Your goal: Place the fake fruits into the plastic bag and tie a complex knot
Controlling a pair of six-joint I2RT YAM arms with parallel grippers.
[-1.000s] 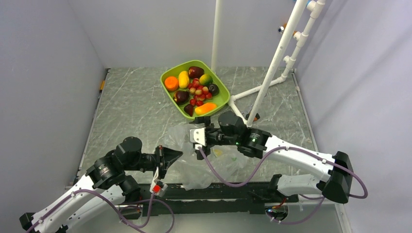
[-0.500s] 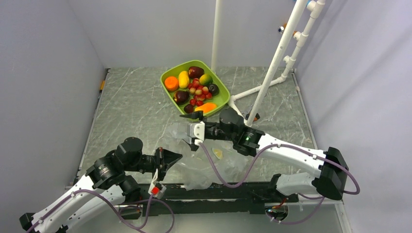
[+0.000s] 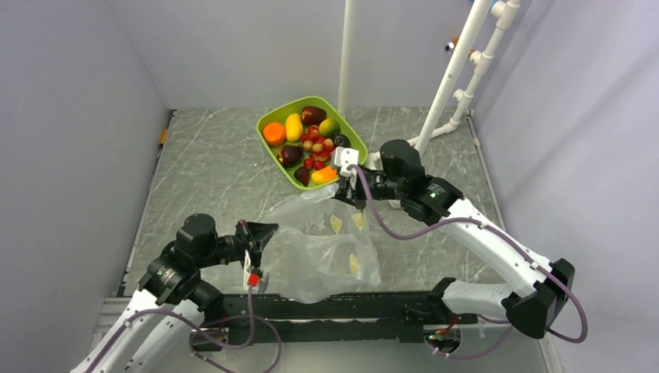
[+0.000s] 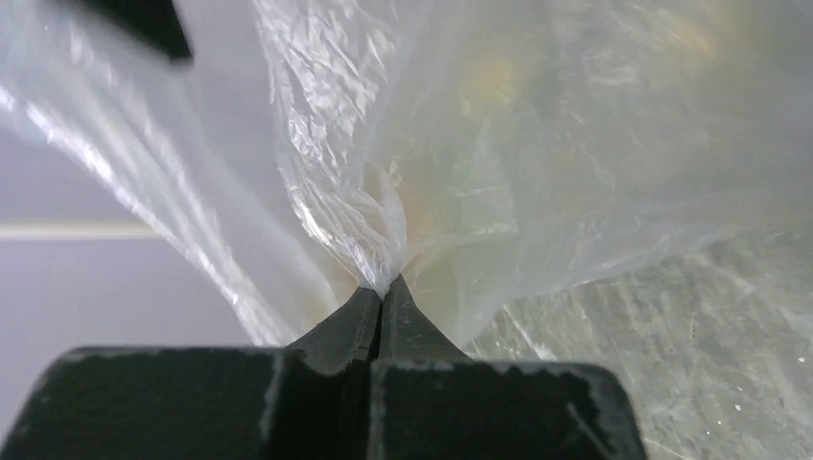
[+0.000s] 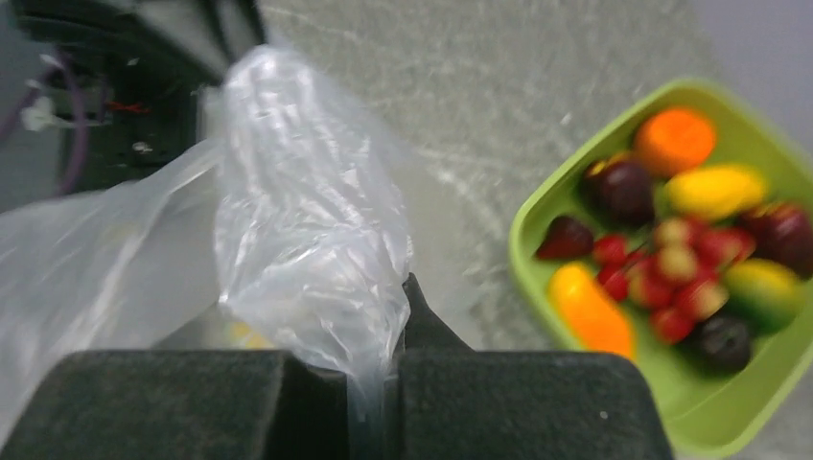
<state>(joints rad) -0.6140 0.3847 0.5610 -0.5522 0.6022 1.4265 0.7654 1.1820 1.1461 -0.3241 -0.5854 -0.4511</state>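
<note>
The fake fruits (image 3: 311,144) lie in the lime green tray (image 3: 268,124) at the back centre: an orange, yellow oblongs, maroon ones and red berries (image 5: 671,268). The clear plastic bag (image 3: 326,252) is stretched between my two grippers in front of the tray. My left gripper (image 3: 266,231) is shut on the bag's near-left edge (image 4: 383,240); its tips (image 4: 383,287) pinch bunched film. My right gripper (image 3: 340,193) is shut on the far edge, close to the tray's near corner. Film (image 5: 307,240) runs down between its fingers (image 5: 422,316). No knot shows.
A white pipe frame (image 3: 439,109) stands at the back right, with a vertical white pole (image 3: 346,54) behind the tray. Grey walls close in on both sides. A black rail (image 3: 350,307) runs along the near edge under the bag.
My right gripper has shut on the bag's edge and pulled it up and back to the right, towards the tray. The bag is now spread out. The left arm shifted slightly, still gripping.
</note>
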